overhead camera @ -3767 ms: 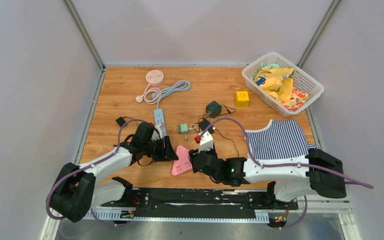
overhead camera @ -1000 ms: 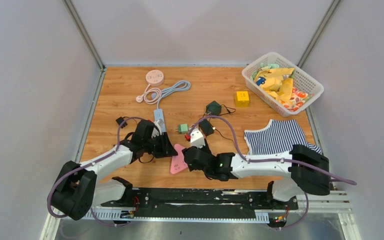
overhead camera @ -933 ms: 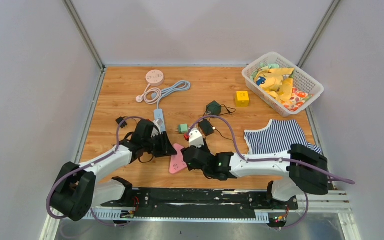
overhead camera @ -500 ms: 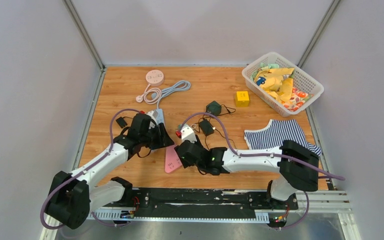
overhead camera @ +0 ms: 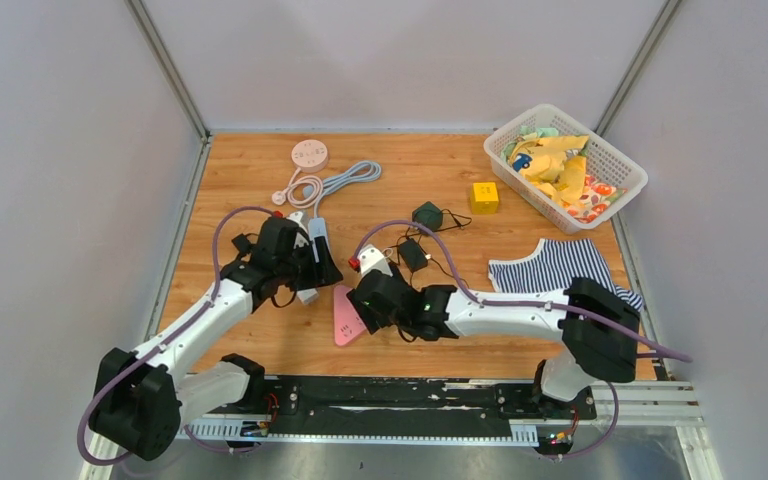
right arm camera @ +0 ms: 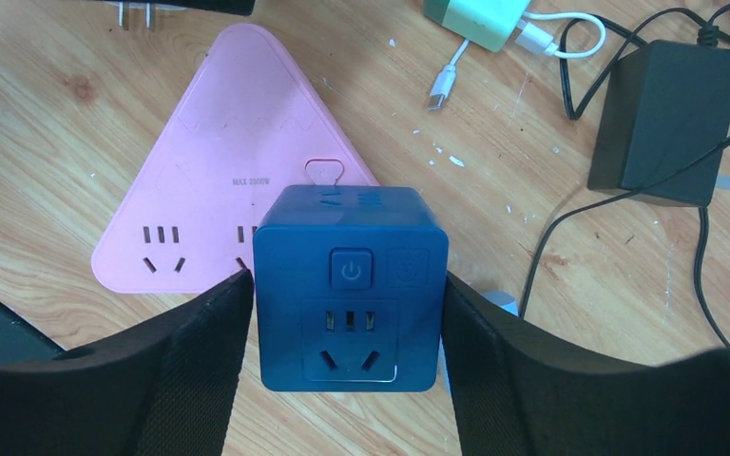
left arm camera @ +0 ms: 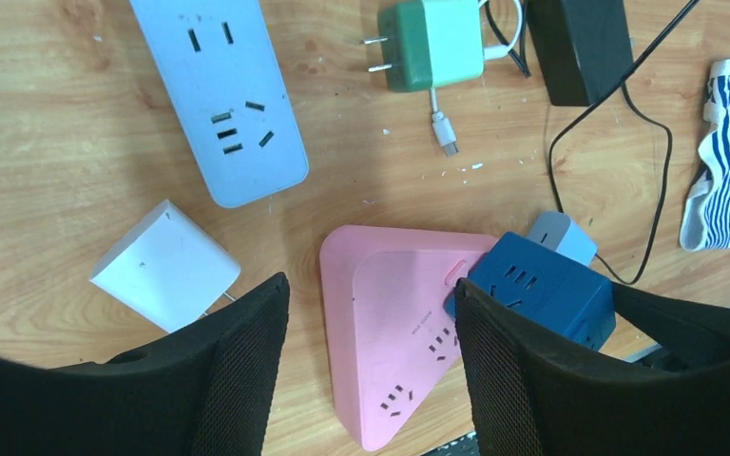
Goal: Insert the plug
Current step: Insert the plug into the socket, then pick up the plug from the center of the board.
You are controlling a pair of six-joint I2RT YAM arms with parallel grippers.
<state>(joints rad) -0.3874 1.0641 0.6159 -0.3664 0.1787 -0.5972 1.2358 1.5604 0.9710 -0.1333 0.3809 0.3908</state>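
My right gripper [right arm camera: 347, 323] is opening around a dark blue cube socket adapter [right arm camera: 350, 285], one pad on each side. The cube is over one corner of a pink triangular power strip [right arm camera: 219, 180] lying flat on the wood. In the left wrist view the cube [left arm camera: 542, 290] overlaps the strip's [left arm camera: 409, 323] right corner. My left gripper [left arm camera: 371, 370] is open and empty, hovering over the pink strip. A white charger plug [left arm camera: 164, 264] lies on the table just left of the strip. In the top view the left gripper [overhead camera: 322, 268] and right gripper [overhead camera: 360, 298] are close together.
A light blue power strip [left arm camera: 228, 95], a green charger [left arm camera: 432, 43] and a black adapter with cable [left arm camera: 575, 47] lie beyond the pink strip. A striped cloth [overhead camera: 550, 268], a yellow block [overhead camera: 484, 196], a round pink socket [overhead camera: 309, 153] and a white basket [overhead camera: 615, 160] sit farther off.
Both arms have moved left and towards the back. The right gripper carried the blue cube along, and the pink strip has shifted left and turned.
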